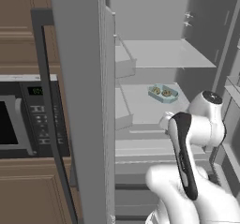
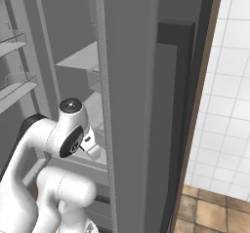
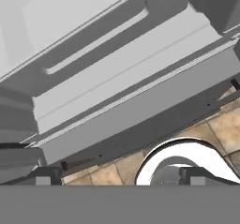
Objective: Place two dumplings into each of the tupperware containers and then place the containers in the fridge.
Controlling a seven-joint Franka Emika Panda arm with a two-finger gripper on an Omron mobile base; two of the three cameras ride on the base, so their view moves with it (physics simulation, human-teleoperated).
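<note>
The fridge (image 1: pixel 154 54) stands open, with pale shelves inside. On its middle shelf rests a light blue tupperware container (image 1: pixel 174 96) holding two dumplings (image 1: pixel 156 91) (image 1: pixel 166 93). My arm folds low in front of the fridge's lower shelves, below and in front of that container and apart from it. In the hand view my gripper (image 3: pixel 125 177) is open with nothing between its dark fingertips (image 3: pixel 44 177), and it faces the fridge's lower drawers (image 3: pixel 117 78) and the floor.
The open left fridge door (image 1: pixel 84 101) stands edge-on between my arm and a microwave (image 1: pixel 18 124) set in brown cabinets. Door racks (image 2: pixel 14 86) line the other fridge door. A white tiled wall (image 2: pixel 229 81) and brown floor tiles (image 2: pixel 215 212) lie to the right.
</note>
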